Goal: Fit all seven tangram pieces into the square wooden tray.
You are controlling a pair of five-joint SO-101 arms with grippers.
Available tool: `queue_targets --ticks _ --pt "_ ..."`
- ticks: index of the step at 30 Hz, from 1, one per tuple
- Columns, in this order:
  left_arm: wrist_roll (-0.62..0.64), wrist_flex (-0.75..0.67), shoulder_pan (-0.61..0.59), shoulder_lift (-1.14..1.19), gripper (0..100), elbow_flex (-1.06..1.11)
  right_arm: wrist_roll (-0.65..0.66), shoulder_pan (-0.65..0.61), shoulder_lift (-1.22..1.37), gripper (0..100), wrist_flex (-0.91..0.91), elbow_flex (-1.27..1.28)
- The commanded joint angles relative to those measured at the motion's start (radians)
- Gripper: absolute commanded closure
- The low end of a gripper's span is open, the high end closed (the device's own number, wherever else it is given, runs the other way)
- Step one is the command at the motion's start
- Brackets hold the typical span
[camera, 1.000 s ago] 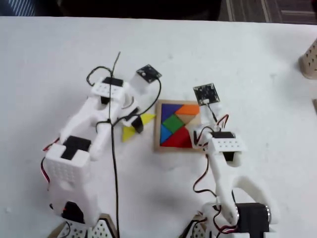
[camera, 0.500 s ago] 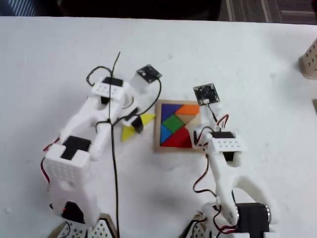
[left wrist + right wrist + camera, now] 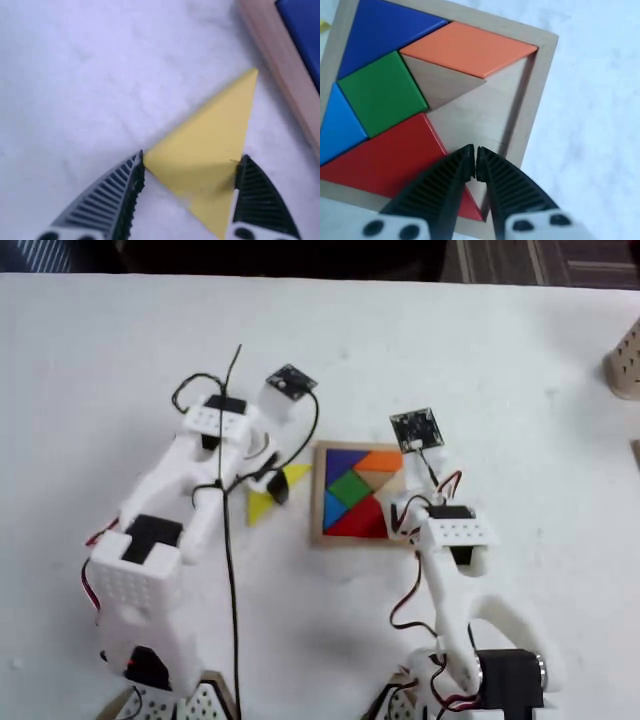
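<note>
The white table (image 3: 500, 350) carries the square wooden tray (image 3: 317, 502) between the two arms. A perforated wooden block (image 3: 625, 365) stands well apart at the table's right edge. In the tray lie a dark blue triangle (image 3: 380, 30), an orange parallelogram (image 3: 470, 47), a green square (image 3: 380, 92), a light blue triangle (image 3: 337, 127) and a red triangle (image 3: 390, 157). Beside the green square is a tan triangular area; I cannot tell whether it is a piece or the bare floor. The tray floor (image 3: 485, 120) next to it lies open.

The yellow triangle (image 3: 210, 135) lies on the table just left of the tray, one tip pointing at the tray's rim. A black cable (image 3: 228, 530) runs over the left arm.

The left arm reaches forward and bends toward the tray. The left gripper (image 3: 191, 162) straddles the yellow triangle, with one black finger at one corner and the other at the long edge opposite. The right arm stands just right of the tray. The right gripper (image 3: 474, 157) hangs over the red triangle's edge and the open floor, its fingers drawn together on nothing.
</note>
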Motion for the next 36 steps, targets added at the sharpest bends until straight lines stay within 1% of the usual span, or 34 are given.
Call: queue_targets --ticks 1,10,20,24,30,33,36 --pt "0.018 -0.028 -0.010 -0.090 77 0.021 0.014 -0.008 -0.051 98.1 0.002 -0.008" --pt "0.083 -0.035 0.001 -0.208 76 0.118 0.014 -0.008 -0.051 98.1 0.002 -0.009" --pt "0.083 -0.025 0.018 -0.220 76 0.124 0.014 -0.008 -0.051 98.1 0.002 -0.011" --pt "0.083 0.025 0.061 -0.255 76 0.120 0.014 -0.008 -0.051 98.1 0.001 -0.011" --pt "0.092 0.143 0.174 -0.392 76 0.146 0.014 -0.007 -0.051 98.1 0.001 -0.012" --pt "0.147 0.141 0.223 -0.420 76 0.199 0.014 -0.007 -0.051 98.1 0.001 -0.012" --pt "0.158 0.129 0.246 -0.418 76 0.236 0.014 -0.005 -0.051 98.1 0.001 -0.012"
